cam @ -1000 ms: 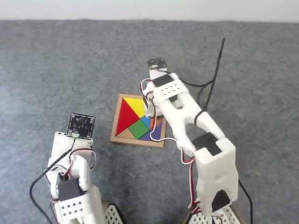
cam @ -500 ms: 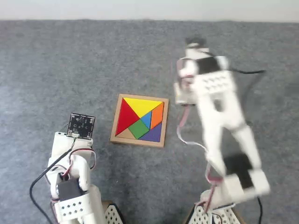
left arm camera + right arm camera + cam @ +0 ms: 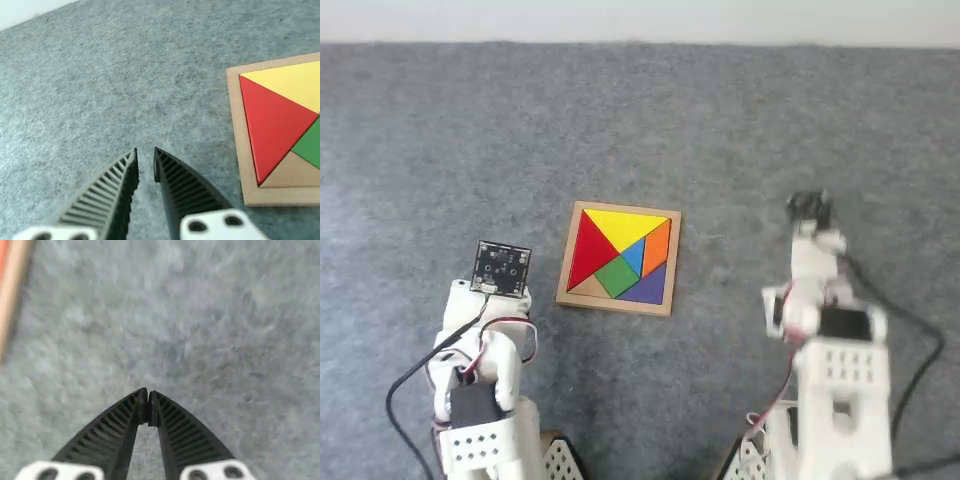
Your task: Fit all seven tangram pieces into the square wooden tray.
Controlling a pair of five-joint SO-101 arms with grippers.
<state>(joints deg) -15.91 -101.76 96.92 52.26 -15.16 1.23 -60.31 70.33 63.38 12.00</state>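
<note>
The square wooden tray (image 3: 566, 272) lies mid-table. Yellow (image 3: 620, 223), red (image 3: 586, 250), green (image 3: 617, 274), blue (image 3: 633, 258), orange (image 3: 657, 243) and purple (image 3: 648, 286) pieces lie flat inside it. A tan triangle (image 3: 585, 287) fills its near-left corner; I cannot tell whether it is a piece or bare wood. My left gripper (image 3: 145, 152) hovers over the carpet just left of the tray (image 3: 235, 125), its fingers almost together and holding nothing. My right gripper (image 3: 148, 407) is shut and empty over bare carpet to the right of the tray (image 3: 12, 305).
Grey carpet (image 3: 470, 130) covers the whole table. The left arm (image 3: 485, 340) is folded back at the near left. At the near right stands the right arm (image 3: 825, 330), its cables hanging beside it.
The right arm lifted off the tray, swung to the right and drew back toward its base, uncovering the tray. The left arm has hardly moved.
</note>
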